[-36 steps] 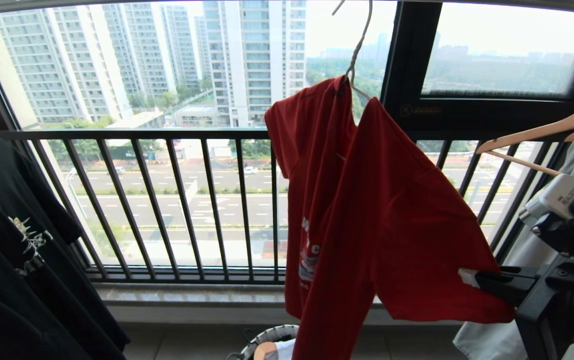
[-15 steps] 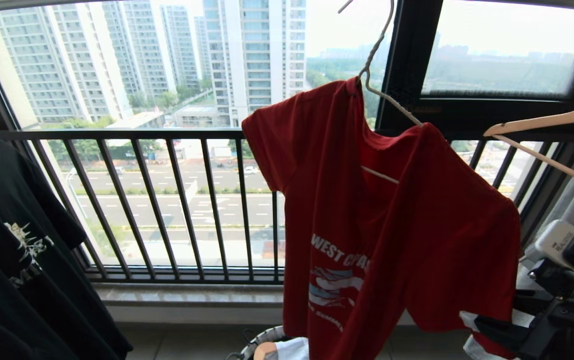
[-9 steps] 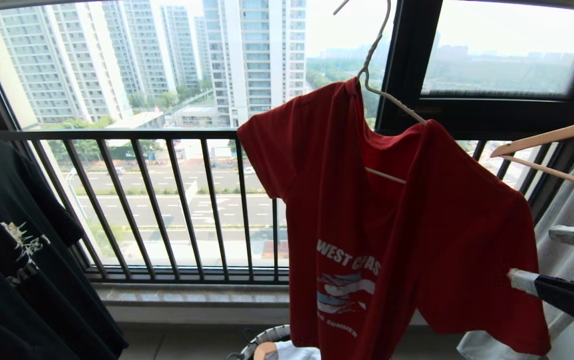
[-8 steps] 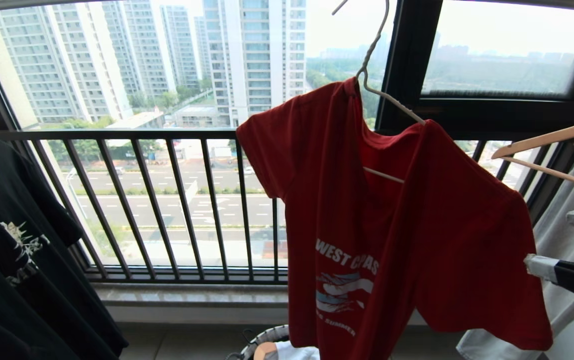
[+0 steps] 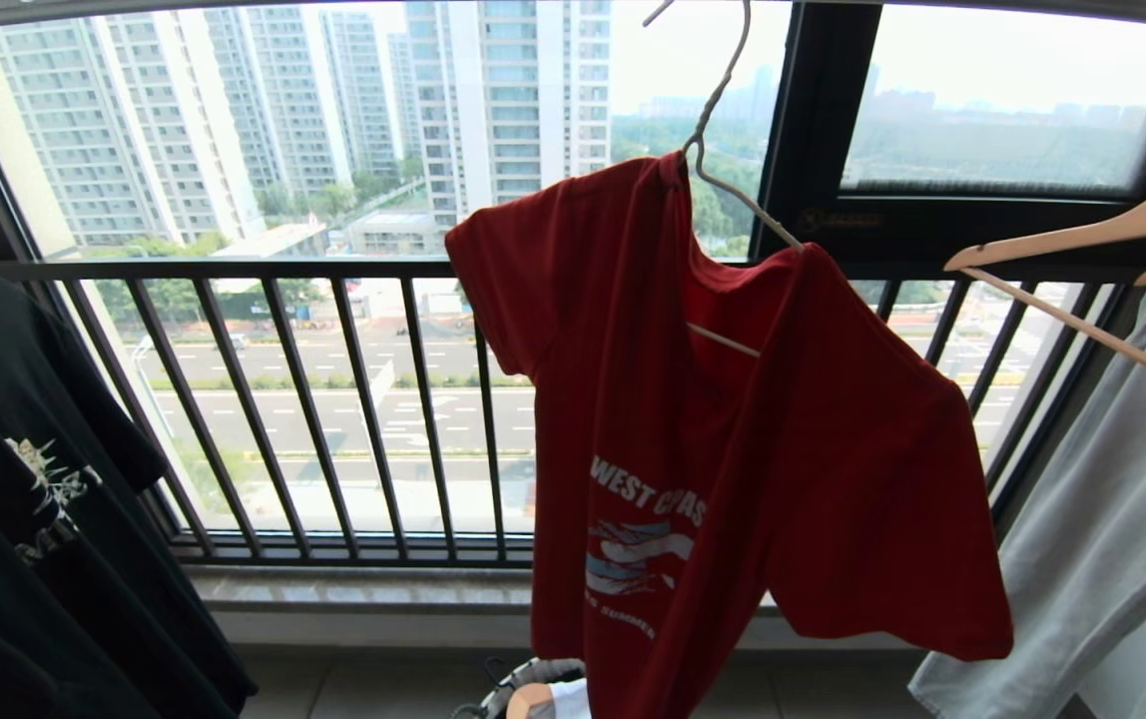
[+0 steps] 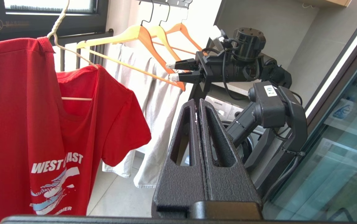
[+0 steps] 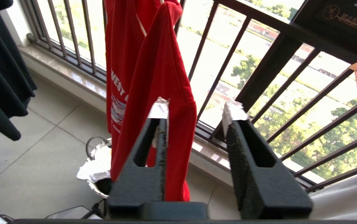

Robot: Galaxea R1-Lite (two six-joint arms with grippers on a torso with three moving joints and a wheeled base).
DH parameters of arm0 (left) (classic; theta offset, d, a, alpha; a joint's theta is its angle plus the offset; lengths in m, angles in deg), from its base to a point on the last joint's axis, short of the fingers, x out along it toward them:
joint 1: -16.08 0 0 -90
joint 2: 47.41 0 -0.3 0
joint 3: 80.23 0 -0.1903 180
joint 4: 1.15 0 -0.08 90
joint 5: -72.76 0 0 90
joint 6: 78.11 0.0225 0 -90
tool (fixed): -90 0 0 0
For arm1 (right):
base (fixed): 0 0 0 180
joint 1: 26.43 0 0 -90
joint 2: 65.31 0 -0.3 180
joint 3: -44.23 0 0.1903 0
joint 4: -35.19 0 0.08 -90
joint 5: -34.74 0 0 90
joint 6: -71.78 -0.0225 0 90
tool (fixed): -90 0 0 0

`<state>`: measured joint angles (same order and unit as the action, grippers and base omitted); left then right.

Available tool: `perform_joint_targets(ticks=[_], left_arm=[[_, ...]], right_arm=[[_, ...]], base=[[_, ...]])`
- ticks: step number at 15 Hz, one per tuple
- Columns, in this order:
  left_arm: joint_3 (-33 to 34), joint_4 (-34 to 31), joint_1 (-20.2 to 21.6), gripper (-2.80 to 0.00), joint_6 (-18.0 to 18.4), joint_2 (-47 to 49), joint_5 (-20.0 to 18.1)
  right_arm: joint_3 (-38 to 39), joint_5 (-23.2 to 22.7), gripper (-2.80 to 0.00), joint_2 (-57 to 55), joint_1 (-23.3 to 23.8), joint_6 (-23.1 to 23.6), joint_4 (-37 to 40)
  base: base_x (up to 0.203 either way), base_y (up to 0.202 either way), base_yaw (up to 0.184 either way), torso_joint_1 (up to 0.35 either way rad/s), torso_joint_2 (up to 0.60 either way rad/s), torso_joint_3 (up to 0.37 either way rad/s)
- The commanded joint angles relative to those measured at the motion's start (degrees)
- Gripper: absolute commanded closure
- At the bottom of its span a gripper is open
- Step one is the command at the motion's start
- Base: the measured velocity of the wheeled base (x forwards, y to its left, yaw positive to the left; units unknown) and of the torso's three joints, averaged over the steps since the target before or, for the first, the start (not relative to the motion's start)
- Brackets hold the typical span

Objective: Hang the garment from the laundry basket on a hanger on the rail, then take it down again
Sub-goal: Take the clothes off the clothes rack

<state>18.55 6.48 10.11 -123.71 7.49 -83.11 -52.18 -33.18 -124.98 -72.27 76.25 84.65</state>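
The red garment [image 5: 733, 449] with white "WEST COAST" lettering hangs on the thin white hanger [image 5: 718, 90], whose hook runs up out of the head view. From the left wrist view the garment [image 6: 26, 124] hangs at one side, and the grey holed rail [image 6: 172, 3] shows overhead. My right gripper [image 7: 197, 109] is open and empty, a short way off the garment's sleeve [image 7: 172, 102]. It also shows beside the wooden hangers as the right gripper [image 6: 173, 72]. My left gripper [image 6: 197, 101] is shut on nothing. The laundry basket [image 5: 533, 679] stands on the floor below the garment.
A black printed T-shirt [image 5: 34, 479] hangs at the left. A pale grey garment [image 5: 1112, 519] and light wooden hangers [image 5: 1082, 240] hang at the right. The black barred window railing [image 5: 333, 270] runs behind. White cloth lies in the basket [image 7: 99, 192].
My right gripper has opened, let go of the garment's lower right edge and drawn away to the right, out of the head view. The freed garment has swung left on its hanger.
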Motion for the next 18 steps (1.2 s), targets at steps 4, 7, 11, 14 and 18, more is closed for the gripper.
perform_joint_targets(ticks=[4,7,11,14,18], left_arm=[[-6.77,-12.34,0.00,0.00,-0.89,-0.40,-0.35],[-8.29,-15.34,0.00,0.00,-0.81,0.05,-0.89],[-8.82,-16.44,0.00,0.00,-1.13,1.17,-2.93],[-11.27,-20.02,-0.26,0.00,-1.25,1.26,0.79],[-11.40,-20.43,-0.28,0.00,-1.33,1.16,4.09]], right_arm=[[-10.72,4.02,0.00,-9.61,-0.04,0.33,6.85],[-15.74,4.84,-2.80,-13.87,-0.07,1.55,9.97],[-17.62,4.51,-2.80,-18.26,1.03,4.81,10.37],[-20.17,4.08,-2.80,-20.47,3.81,7.11,10.02],[-20.73,3.50,-2.80,-20.93,4.00,7.32,9.85]], base=[[0.000,0.000,0.000,0.000,0.00,0.000],[0.000,0.000,0.000,0.000,0.00,0.000],[0.000,0.000,0.000,0.000,0.00,0.000],[0.000,0.000,0.000,0.000,0.00,0.000],[0.000,0.000,0.000,0.000,0.00,0.000]])
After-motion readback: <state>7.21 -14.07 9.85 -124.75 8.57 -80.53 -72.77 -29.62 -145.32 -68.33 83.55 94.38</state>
